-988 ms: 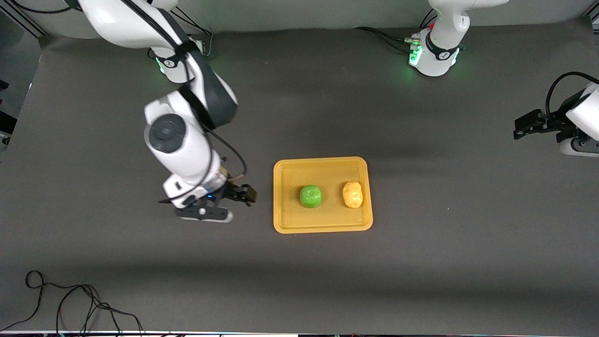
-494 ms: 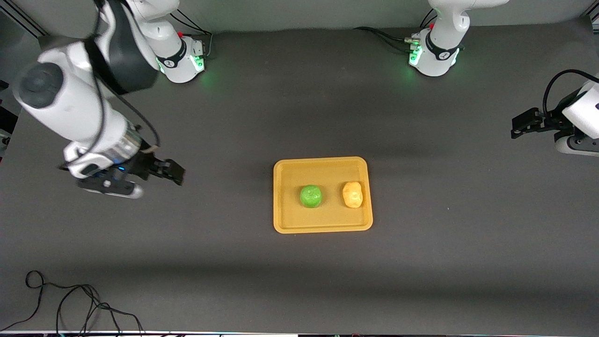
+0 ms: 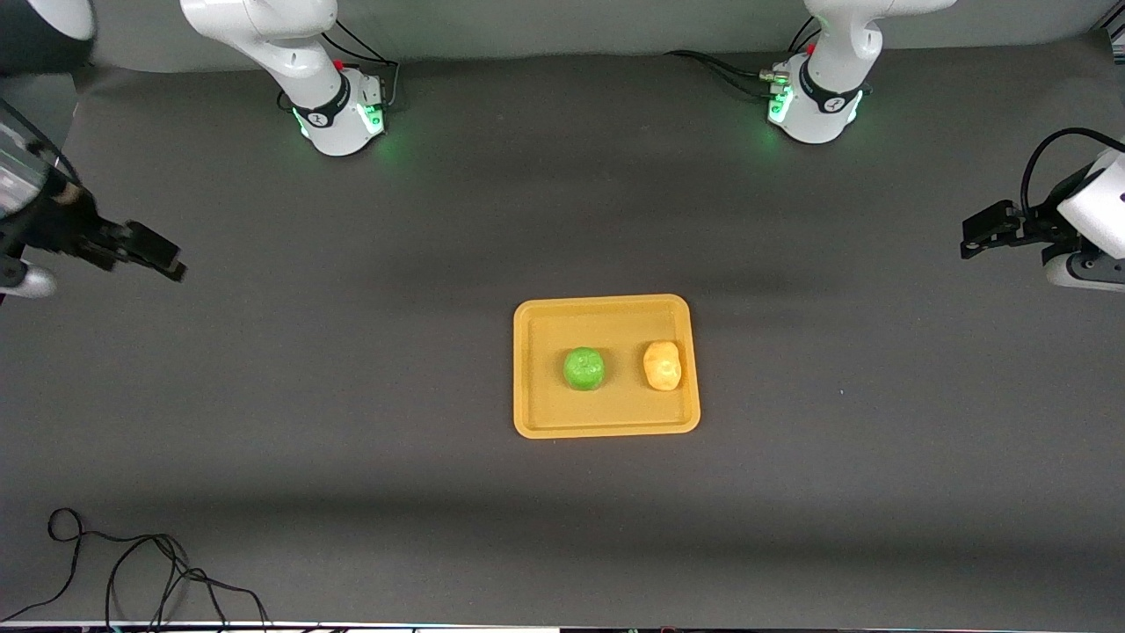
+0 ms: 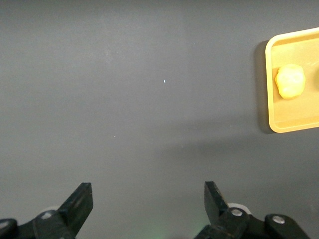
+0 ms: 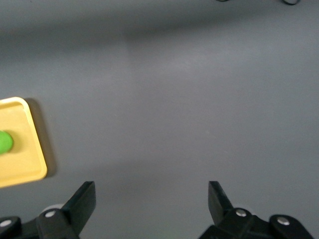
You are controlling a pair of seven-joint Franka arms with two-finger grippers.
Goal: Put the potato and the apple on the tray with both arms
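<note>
Both fruits are sitting on the flat rectangular orange-yellow plastic tray (image 3: 606,422), which is lying flat mid-table, well apart from both arms

The small bright green round apple (image 3: 584,368) is resting near the tray's middle. The yellow-tan lumpy oval potato (image 3: 662,366) is lying beside it, toward the left arm's end, close to the rim there. The two are sitting near each other but not touching

The left gripper (image 3: 969,240) is hanging over bare dark grey table mat (image 3: 352,492) at the left arm's end of the table, away from the tray. In the left wrist view its black fingers (image 4: 79,204) are standing wide apart with only mat showing between them, holding nothing. That view is also catching the tray's end (image 4: 271,107) with the potato (image 4: 290,81) on it

The right gripper (image 3: 156,258) is hovering over the mat at the right arm's end, also away from the tray. In the right wrist view its fingers (image 5: 83,201) are spread wide, nothing between them; the tray corner (image 5: 35,149) and a sliver of the apple (image 5: 5,142) are showing at the frame edge

A loose black cable (image 3: 132,571) is lying coiled on the mat at the near edge, toward the right arm's end
</note>
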